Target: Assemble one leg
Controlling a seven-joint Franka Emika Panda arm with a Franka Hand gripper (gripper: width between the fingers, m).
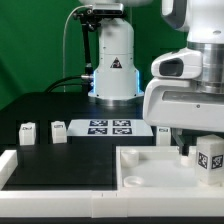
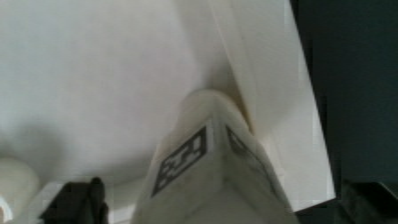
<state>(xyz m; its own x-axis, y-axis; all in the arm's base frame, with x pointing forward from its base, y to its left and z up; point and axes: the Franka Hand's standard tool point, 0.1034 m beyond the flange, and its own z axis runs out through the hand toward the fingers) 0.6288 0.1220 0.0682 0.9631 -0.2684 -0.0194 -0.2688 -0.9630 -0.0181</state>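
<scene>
One leg [image 1: 210,161], a small white block with a black-and-white tag, stands on the large white panel [image 1: 150,160] at the exterior view's right. My gripper [image 1: 199,152] hangs over it, one dark finger [image 1: 184,152] beside the leg. In the wrist view the leg [image 2: 214,160] lies between the two dark fingertips [image 2: 75,200] with a gap on each side, so the gripper [image 2: 219,205] is open around it and not gripping. The panel [image 2: 107,70] fills most of that view, and its edge runs close by the leg.
Two more legs [image 1: 27,133] [image 1: 58,130] stand on the dark table at the exterior view's left, and a third [image 1: 163,133] beyond the panel. The marker board [image 1: 108,127] lies in front of the arm's base [image 1: 113,75]. A white frame piece [image 1: 40,172] lies at the front left.
</scene>
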